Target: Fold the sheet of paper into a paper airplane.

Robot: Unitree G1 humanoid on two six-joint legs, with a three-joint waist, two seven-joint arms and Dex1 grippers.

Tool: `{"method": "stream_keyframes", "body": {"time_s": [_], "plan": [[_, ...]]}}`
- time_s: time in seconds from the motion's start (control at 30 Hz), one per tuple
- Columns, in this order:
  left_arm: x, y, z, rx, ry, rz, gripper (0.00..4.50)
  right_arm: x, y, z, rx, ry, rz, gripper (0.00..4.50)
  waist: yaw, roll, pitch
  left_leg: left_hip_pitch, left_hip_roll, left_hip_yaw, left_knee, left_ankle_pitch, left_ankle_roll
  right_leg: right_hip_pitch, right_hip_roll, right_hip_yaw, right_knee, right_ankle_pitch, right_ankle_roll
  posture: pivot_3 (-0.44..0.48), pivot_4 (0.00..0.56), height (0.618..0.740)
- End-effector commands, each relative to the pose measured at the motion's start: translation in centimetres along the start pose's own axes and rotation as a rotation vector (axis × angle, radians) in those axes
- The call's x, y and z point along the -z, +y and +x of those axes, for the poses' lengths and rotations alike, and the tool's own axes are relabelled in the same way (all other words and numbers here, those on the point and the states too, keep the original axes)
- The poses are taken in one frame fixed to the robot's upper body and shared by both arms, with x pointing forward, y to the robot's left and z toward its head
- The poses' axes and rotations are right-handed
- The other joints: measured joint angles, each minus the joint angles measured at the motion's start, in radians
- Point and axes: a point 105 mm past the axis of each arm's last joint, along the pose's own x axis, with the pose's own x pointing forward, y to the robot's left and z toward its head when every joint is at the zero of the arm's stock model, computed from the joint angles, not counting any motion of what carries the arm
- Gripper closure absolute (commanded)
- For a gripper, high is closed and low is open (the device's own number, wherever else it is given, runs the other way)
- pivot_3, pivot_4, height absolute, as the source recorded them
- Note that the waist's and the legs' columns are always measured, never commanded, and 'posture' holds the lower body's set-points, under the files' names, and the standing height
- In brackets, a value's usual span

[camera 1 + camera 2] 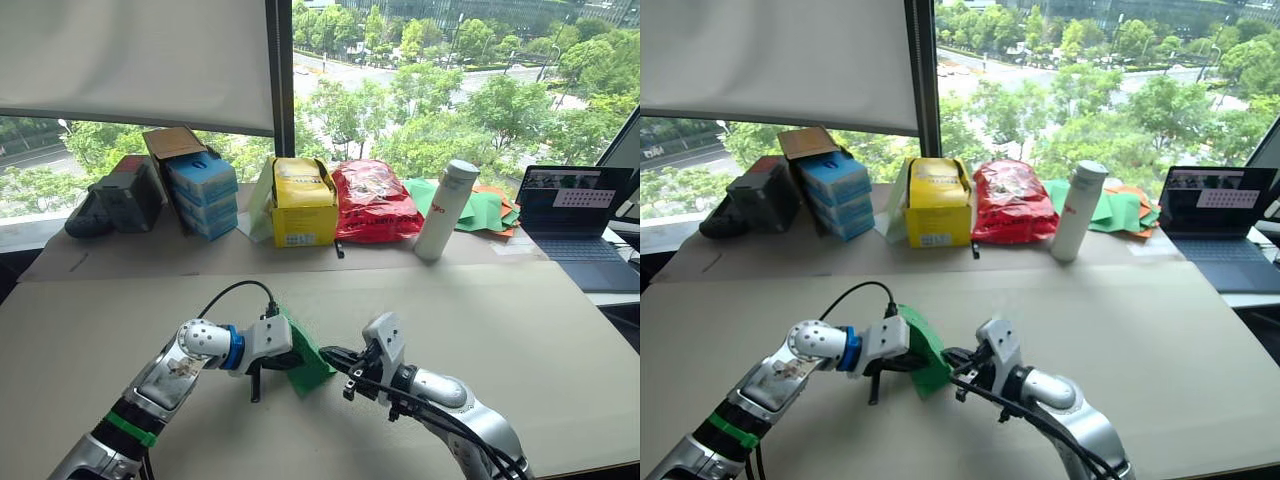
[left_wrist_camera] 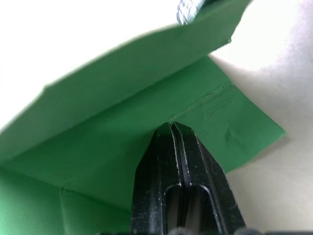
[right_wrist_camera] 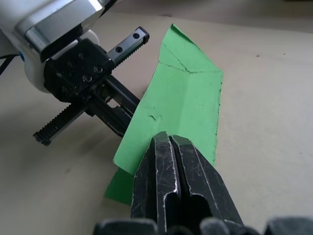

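Observation:
The sheet of paper (image 1: 308, 357) is green and partly folded, with crease lines, and stands tilted up off the table's middle. My left gripper (image 1: 290, 362) comes at it from the left and is shut on it; its fingers (image 2: 172, 147) meet at a fold in the left wrist view. From the right, my right gripper (image 1: 328, 354) is shut, with its fingertips (image 3: 168, 147) resting against the sheet's (image 3: 183, 103) near edge. In the right wrist view the left gripper's fingers (image 3: 117, 105) run in behind the sheet.
The cardboard-covered table (image 1: 520, 330) spreads wide around the arms. Along the back edge stand blue boxes (image 1: 203, 193), a yellow box (image 1: 302, 205), a red bag (image 1: 372, 200), a white bottle (image 1: 446, 210), a heap of green and orange sheets (image 1: 485, 210) and a laptop (image 1: 580, 225).

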Motion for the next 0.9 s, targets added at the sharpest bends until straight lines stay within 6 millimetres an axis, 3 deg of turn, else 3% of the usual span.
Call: {"method": "stream_keyframes", "body": {"time_s": [0.03, 0.17, 0.33, 0.6, 0.7, 0.77, 0.9], "plan": [[2.8, 0.6, -2.2, -0.075, 0.091, -0.100, 4.50, 0.8, -0.9, 1.2, -0.001, 0.066, -0.084, 4.48, -0.011, 0.000, 0.000, -0.001, 0.000, 0.000, 0.000, 0.000, -0.001, 0.000, 0.000, 0.000, 0.001, 0.000, 0.000, 0.000, 0.150, 0.740], [1.4, 1.0, -3.7, -0.139, 0.006, -0.162, 4.50, 1.9, -1.4, 1.7, 0.011, 0.128, -0.084, 4.48, -0.011, 0.000, 0.000, -0.001, 0.000, 0.001, -0.001, 0.002, -0.004, -0.002, 0.000, 0.002, 0.008, -0.002, -0.002, 0.000, 0.150, 0.740], [-1.8, 1.8, -5.4, -0.210, -0.173, -0.263, 4.50, 3.2, -1.1, 1.5, -0.012, 0.190, -0.094, 4.48, -0.004, -0.001, 0.001, -0.001, 0.000, 0.001, 0.000, 0.002, -0.004, -0.003, -0.002, 0.002, 0.008, -0.002, -0.002, 0.000, 0.150, 0.740], [-3.3, 0.7, -3.5, -0.200, -0.291, -0.368, 4.50, 3.3, -1.2, 1.3, -0.030, 0.239, -0.144, 4.48, -0.008, -0.001, 0.001, -0.001, -0.001, 0.000, -0.001, 0.002, -0.005, -0.002, -0.002, 0.002, 0.009, -0.002, -0.002, 0.000, 0.150, 0.740], [-1.5, 0.8, -2.8, -0.235, -0.212, -0.379, 4.50, 3.1, -1.2, 1.3, -0.033, 0.241, -0.149, 4.48, -0.007, -0.001, 0.001, -0.001, -0.001, 0.000, -0.001, 0.002, -0.005, -0.001, -0.002, 0.002, 0.008, -0.003, -0.002, 0.000, 0.150, 0.740], [0.5, -0.2, -1.8, -0.215, -0.128, -0.376, 4.50, 2.7, -1.2, 1.4, -0.037, 0.235, -0.157, 4.48, -0.007, -0.001, 0.001, 0.000, -0.001, 0.000, -0.001, 0.002, -0.005, -0.001, -0.002, 0.002, 0.008, -0.003, -0.002, 0.000, 0.150, 0.740], [3.3, -2.0, -1.1, -0.183, -0.008, -0.364, 4.50, -0.1, -1.6, 2.1, -0.029, 0.160, -0.197, 4.48, -0.008, -0.001, 0.001, 0.000, 0.000, 0.000, -0.002, 0.002, -0.006, -0.003, -0.003, 0.004, 0.008, -0.003, -0.003, 0.000, 0.150, 0.740]]}}
